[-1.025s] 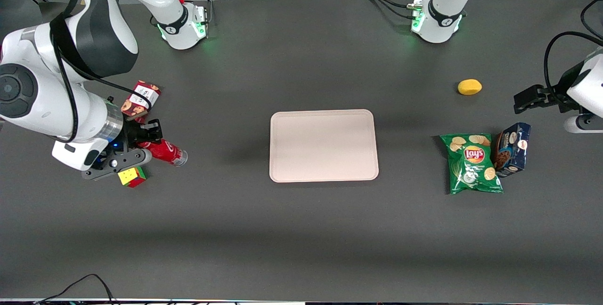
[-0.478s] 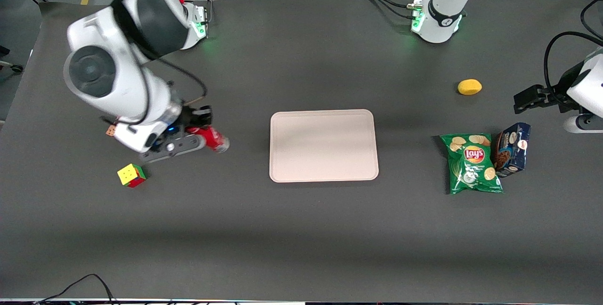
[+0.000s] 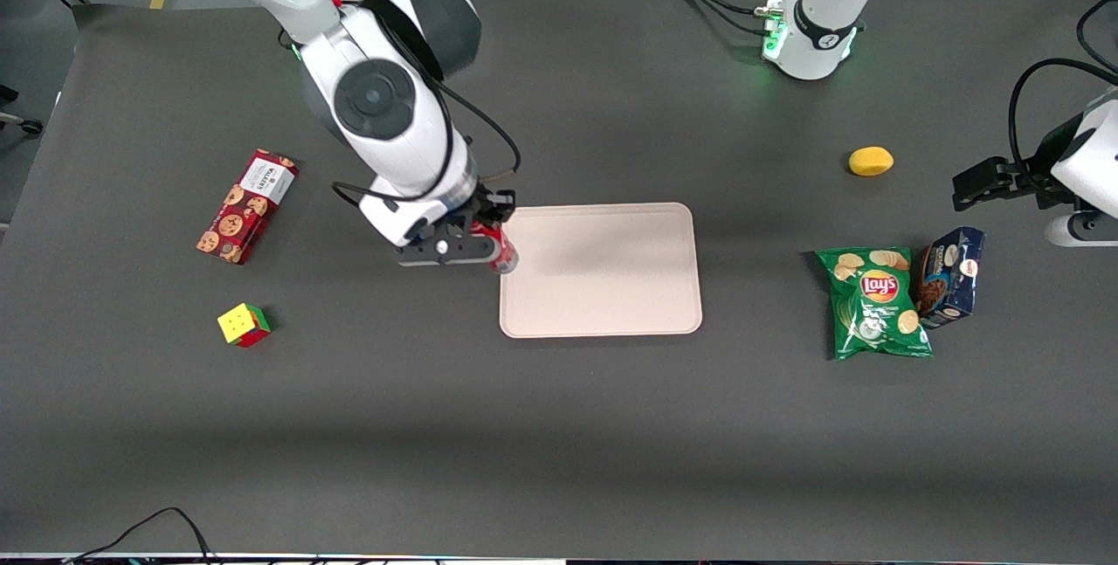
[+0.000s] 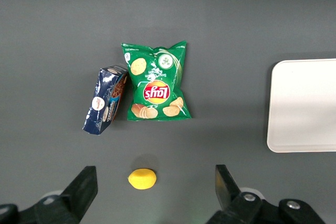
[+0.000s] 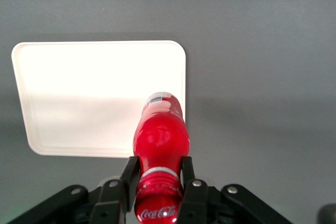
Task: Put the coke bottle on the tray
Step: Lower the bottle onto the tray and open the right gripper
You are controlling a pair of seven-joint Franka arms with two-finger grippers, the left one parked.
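Note:
My right gripper (image 3: 483, 237) is shut on the coke bottle (image 3: 500, 251), a slim red bottle held by its neck just under the red cap and lifted off the table. In the right wrist view the gripper (image 5: 159, 179) has both fingers pressed on the bottle (image 5: 160, 137), whose base hangs over the rim of the tray (image 5: 84, 93). In the front view the bottle hangs over the edge of the pale pink-beige tray (image 3: 611, 272) nearest the working arm. The tray also shows in the left wrist view (image 4: 307, 103).
A red cookie box (image 3: 247, 205) and a colourful cube (image 3: 244, 324) lie toward the working arm's end. A green Lay's bag (image 3: 875, 303), a blue box (image 3: 949, 276) and a yellow lemon (image 3: 871, 161) lie toward the parked arm's end.
My gripper has carried the coke bottle from beside the cube and cookie box across the table to the tray's edge. The cookie box is uncovered now.

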